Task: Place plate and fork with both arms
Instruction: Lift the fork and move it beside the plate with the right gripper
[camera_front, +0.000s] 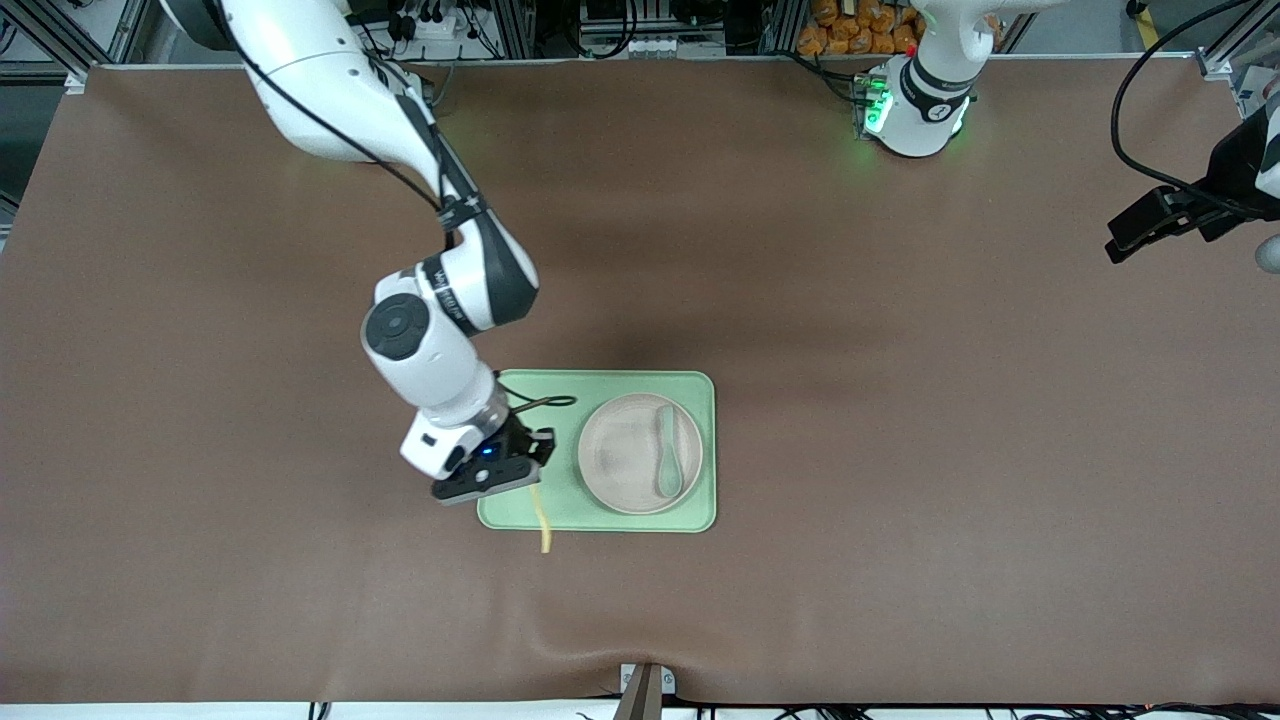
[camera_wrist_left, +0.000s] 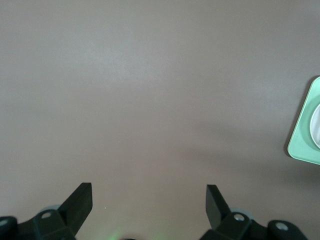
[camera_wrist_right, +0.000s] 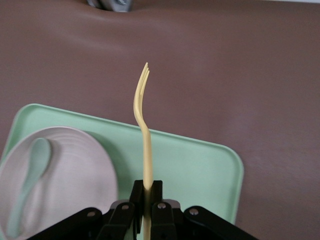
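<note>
My right gripper (camera_front: 528, 470) (camera_wrist_right: 147, 187) is shut on the handle of the pale-yellow fork (camera_front: 543, 525) (camera_wrist_right: 142, 110). It holds the fork over the green tray's (camera_front: 600, 382) (camera_wrist_right: 200, 165) end toward the right arm. The tines stick out past the rim nearest the front camera. The round off-white plate (camera_front: 625, 455) (camera_wrist_right: 75, 170) sits on the tray beside the gripper, toward the left arm's end. My left gripper (camera_wrist_left: 149, 192) waits open and empty over bare brown table at the left arm's end. A tray corner (camera_wrist_left: 305, 135) shows in its wrist view.
A grey-green spoon (camera_front: 668, 452) (camera_wrist_right: 30, 175) lies in the plate. A brown mat (camera_front: 900, 400) covers the table. A metal bracket (camera_front: 645, 688) stands at the table edge nearest the front camera. A thin black cable (camera_front: 545, 402) loops over the tray by the right wrist.
</note>
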